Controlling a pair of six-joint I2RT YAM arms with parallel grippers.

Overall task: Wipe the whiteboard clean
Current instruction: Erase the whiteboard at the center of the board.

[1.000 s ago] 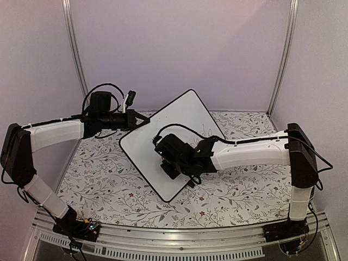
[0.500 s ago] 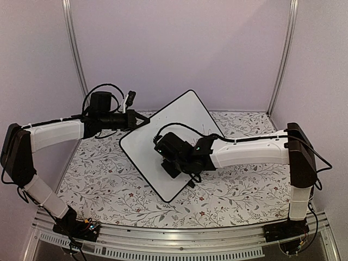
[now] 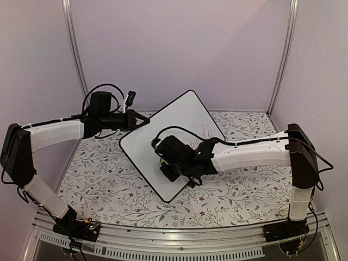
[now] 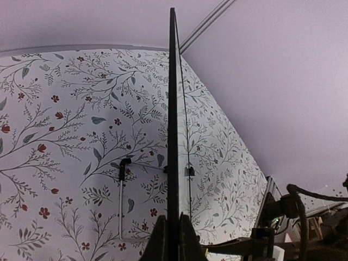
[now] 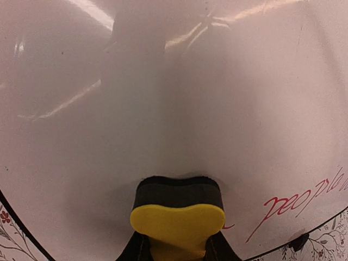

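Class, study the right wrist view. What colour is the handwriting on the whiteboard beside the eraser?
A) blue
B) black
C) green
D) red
D: red handwriting runs along the lower right of the whiteboard, just right of the yellow eraser pressed against its face.
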